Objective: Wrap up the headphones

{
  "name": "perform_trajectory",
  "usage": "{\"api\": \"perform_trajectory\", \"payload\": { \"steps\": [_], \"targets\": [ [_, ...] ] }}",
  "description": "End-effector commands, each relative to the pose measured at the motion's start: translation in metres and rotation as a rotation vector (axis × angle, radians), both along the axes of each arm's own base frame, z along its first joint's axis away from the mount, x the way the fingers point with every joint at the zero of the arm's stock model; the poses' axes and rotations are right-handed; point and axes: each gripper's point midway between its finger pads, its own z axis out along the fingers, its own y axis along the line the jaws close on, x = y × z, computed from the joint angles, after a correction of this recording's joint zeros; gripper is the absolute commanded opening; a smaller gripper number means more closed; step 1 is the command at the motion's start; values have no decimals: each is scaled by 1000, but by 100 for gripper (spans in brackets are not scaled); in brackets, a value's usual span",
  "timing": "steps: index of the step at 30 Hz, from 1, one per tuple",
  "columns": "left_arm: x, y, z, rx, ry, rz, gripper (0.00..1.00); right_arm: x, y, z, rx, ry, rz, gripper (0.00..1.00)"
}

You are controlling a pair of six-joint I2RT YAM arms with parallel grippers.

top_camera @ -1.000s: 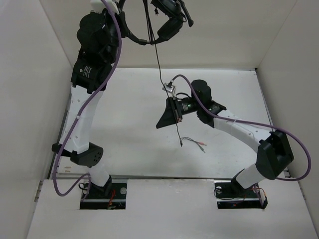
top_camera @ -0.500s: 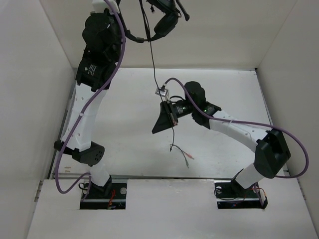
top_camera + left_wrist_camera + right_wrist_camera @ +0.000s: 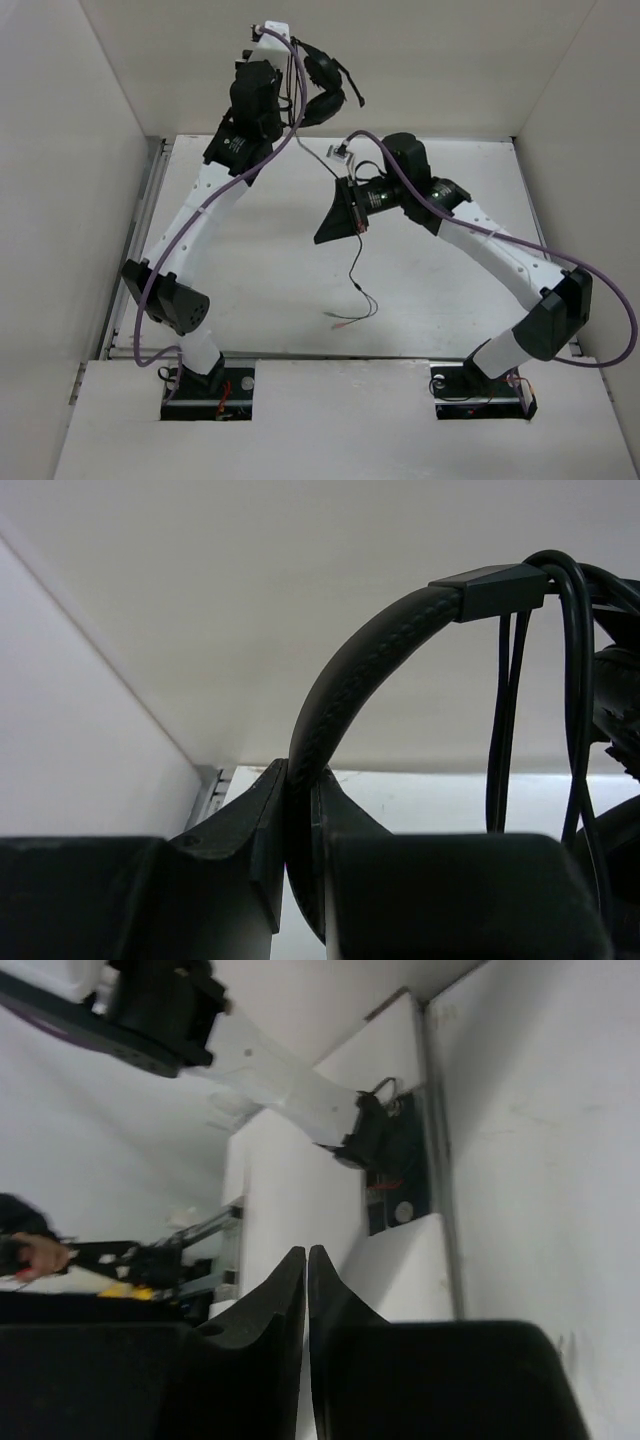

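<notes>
My left gripper (image 3: 300,780) is shut on the padded headband (image 3: 370,640) of the black headphones (image 3: 325,85) and holds them high near the back wall. Cable strands (image 3: 575,680) hang beside the headband. My right gripper (image 3: 322,238) sits lower at mid-table, fingers pointing down-left. In the right wrist view its jaws (image 3: 306,1255) leave only a hairline slit. The thin black cable (image 3: 357,262) drops out from the base of those fingers, pinched there. Its plugs (image 3: 345,320) dangle just above the table.
White walls enclose the white table (image 3: 250,270) at the back, left and right. Thick purple cables (image 3: 600,290) loop along both arms. The left arm's base (image 3: 385,1160) shows in the right wrist view.
The right gripper's jaws have closed on the cable. The left arm has swung the headphones nearer and lower. The dangling plugs have swung left and nearer.
</notes>
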Motion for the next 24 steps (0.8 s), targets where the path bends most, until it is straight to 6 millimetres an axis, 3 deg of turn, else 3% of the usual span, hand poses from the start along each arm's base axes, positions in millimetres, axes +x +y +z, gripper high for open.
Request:
{"api": "perform_trajectory", "payload": {
  "steps": [1,9,12,17,24],
  "targets": [
    [-21,11,40,-17,-127,25,2,19,-24,21,-33,-252,-119,11],
    [-34,-16,-37,128,64,-79,2,94,-77,54,-217,-702,-438,11],
    [-37,-19,-47,141,88,-97,2,105,-90,62,-252,-778,-495,9],
    [-35,-24,-47,141,101,-115,3,116,-102,73,-279,-855,-553,7],
    [-50,-56,-65,154,157,-237,3,150,-136,99,-417,-1110,-719,4]
  ]
}}
